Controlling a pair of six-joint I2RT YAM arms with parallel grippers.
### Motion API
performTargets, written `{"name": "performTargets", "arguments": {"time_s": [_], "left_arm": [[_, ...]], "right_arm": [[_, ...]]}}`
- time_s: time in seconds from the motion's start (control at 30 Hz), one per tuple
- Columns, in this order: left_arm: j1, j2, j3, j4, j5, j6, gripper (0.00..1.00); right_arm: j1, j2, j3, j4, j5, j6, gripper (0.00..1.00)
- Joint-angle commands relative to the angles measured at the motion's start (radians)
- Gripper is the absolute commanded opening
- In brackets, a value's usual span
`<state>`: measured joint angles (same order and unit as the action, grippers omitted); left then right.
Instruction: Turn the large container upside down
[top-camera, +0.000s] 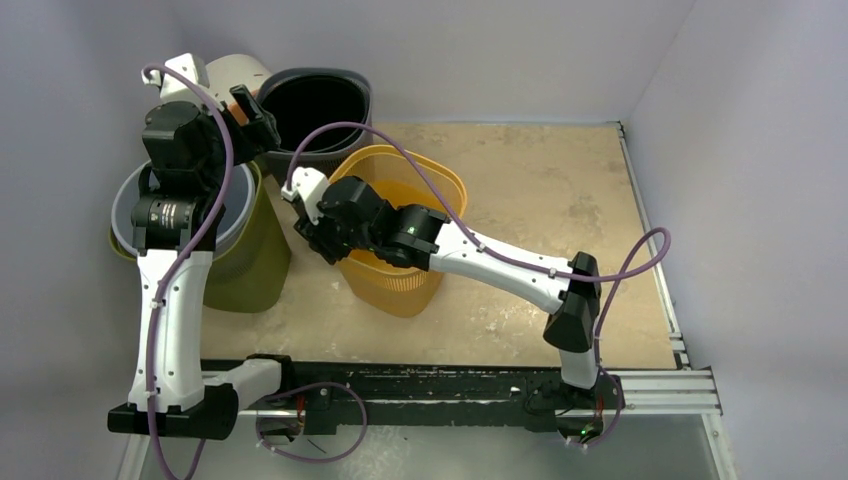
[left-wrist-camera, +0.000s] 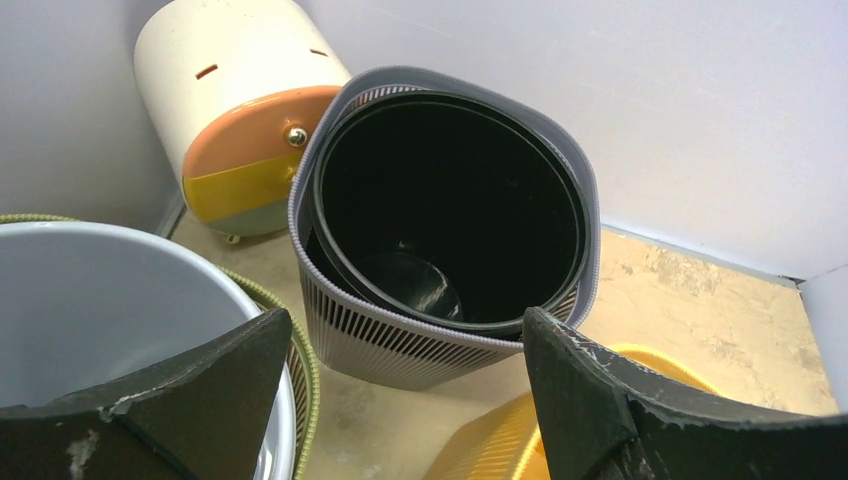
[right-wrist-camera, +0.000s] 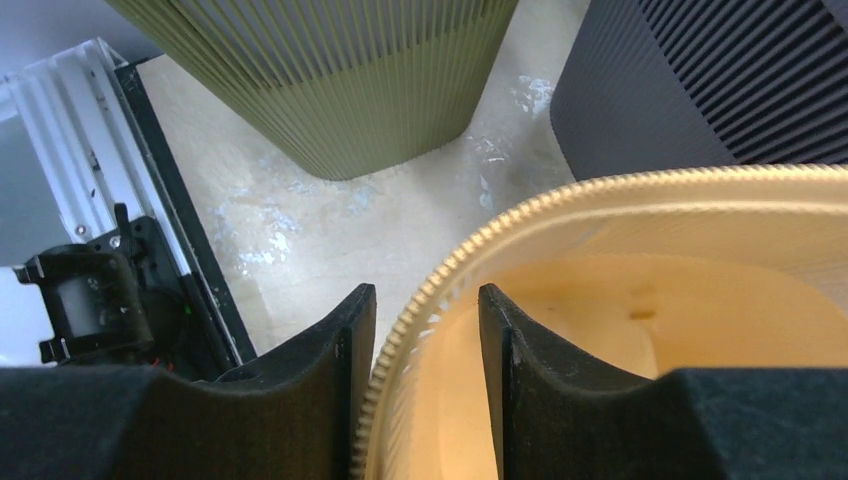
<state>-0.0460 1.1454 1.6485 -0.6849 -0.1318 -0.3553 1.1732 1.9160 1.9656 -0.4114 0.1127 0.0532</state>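
The yellow basket (top-camera: 398, 292), which we take for the large container, stands with its mouth up in the middle of the top view, on the table (top-camera: 560, 190). The right gripper (right-wrist-camera: 425, 295) sits at its left rim: in the right wrist view one finger is outside the wall and the other inside, with the rim between them. The gap is narrow, but we cannot tell if the pads press the wall or only stand around it. The left gripper (left-wrist-camera: 405, 322) is spread wide and carries nothing; it hangs at the upper left of the top view, beside the dark grey basket (left-wrist-camera: 420, 350). In our judgement the step in hand is to secure the rim before the turn. To do it well, we should seat the fingers deeper over the rim, close firmly, lift a little so the bottom leaves the table, and roll the wrist toward the right of the frame, away from the green basket (top-camera: 255, 265) that stands near on the left. The slatted wall looks thin and may bend, so a slow turn is safer.
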Motion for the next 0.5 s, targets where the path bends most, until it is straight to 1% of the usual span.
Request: {"name": "performTargets", "arguments": {"time_s": [0.0, 0.07, 0.1, 0.13, 0.2, 0.27, 0.47], "left_arm": [[0.006, -0.027, -0.002, 0.017, -0.013, 0.017, 0.83], [0.006, -0.032, -0.002, 0.018, -0.016, 0.015, 0.83], [0.006, -0.032, -0.001, 0.018, -0.016, 0.015, 0.83], [0.006, -0.033, 0.002, 0.017, -0.016, 0.015, 0.83], [0.006, -0.032, 0.013, 0.008, -0.016, 0.015, 0.83], [0.006, -0.030, 0.029, -0.001, -0.017, 0.016, 0.83], [0.006, -0.030, 0.092, -0.024, -0.015, 0.010, 0.83]], "right_arm": [[0.005, -0.037, 0.048, -0.021, 0.083, 0.036, 0.24], [0.005, -0.048, 0.053, -0.041, 0.098, 0.054, 0.11], [0.005, -0.054, 0.060, -0.067, 0.087, 0.072, 0.02], [0.005, -0.063, 0.065, -0.080, 0.083, 0.096, 0.00], [0.005, -0.099, 0.055, -0.072, 0.091, 0.131, 0.00], [0.004, -0.168, -0.006, -0.016, 0.080, 0.150, 0.00], [-0.025, -0.446, -0.248, 0.294, -0.042, 0.229, 0.00]]}}
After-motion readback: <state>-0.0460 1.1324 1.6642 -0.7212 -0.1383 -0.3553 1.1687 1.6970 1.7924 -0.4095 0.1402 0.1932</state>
